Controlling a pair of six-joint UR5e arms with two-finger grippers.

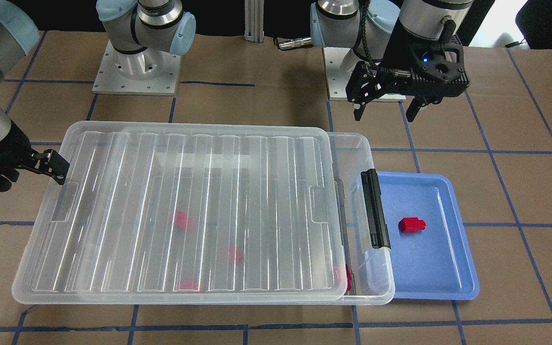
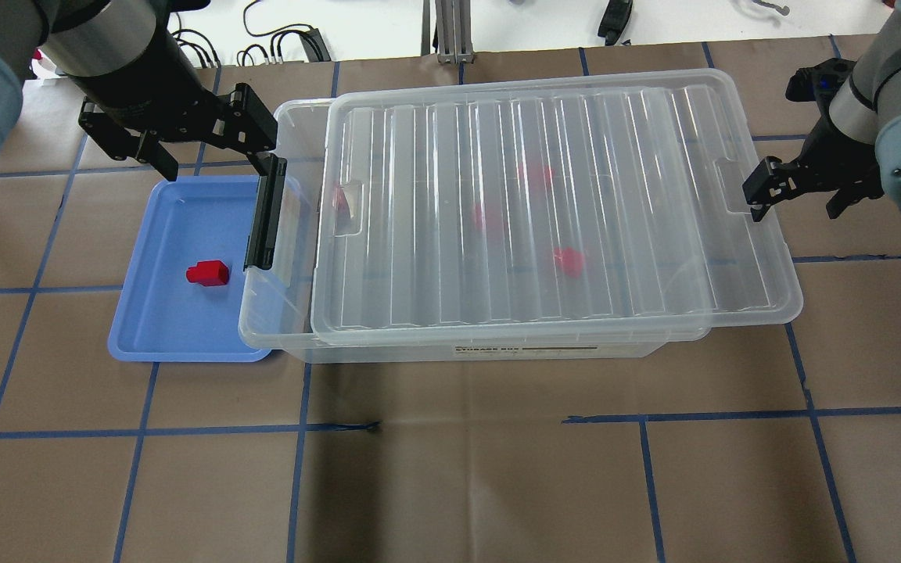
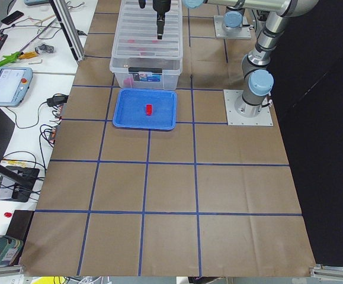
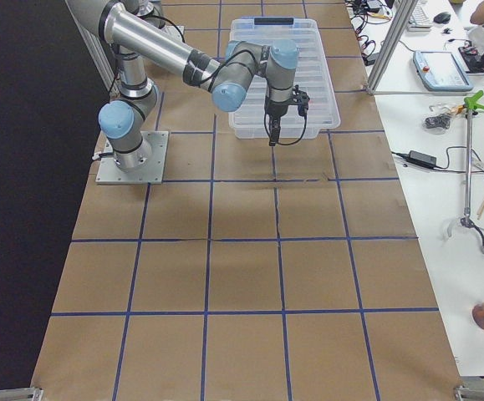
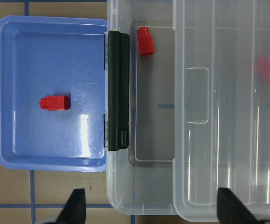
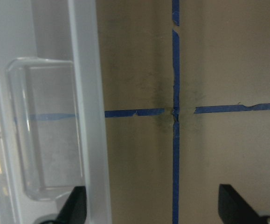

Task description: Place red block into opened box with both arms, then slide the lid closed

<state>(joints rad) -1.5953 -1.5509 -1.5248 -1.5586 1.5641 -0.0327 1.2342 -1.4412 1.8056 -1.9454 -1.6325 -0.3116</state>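
Observation:
One red block [image 1: 411, 224] [image 5: 54, 103] lies on a blue tray [image 1: 439, 268]. The clear box [image 2: 294, 125] has its ribbed lid [image 2: 615, 219] over most of it, leaving a strip uncovered at the black latch [image 1: 375, 208] end. Another red block [image 5: 145, 41] lies in that strip, and several more show blurred through the lid. My left gripper [image 2: 212, 156] hangs open and holds nothing, above the table beside the latch end and the tray. At the lid's far short end my right gripper [image 2: 802, 199] is open, one finger [image 1: 55, 167] close to the lid's edge.
The blue tray [image 2: 161, 328] abuts the box's latch end. Both arm bases [image 1: 134, 72] stand on the table behind the box. Brown paper with blue tape lines covers the table; benches with tools and cables [image 3: 17, 59] flank one long side.

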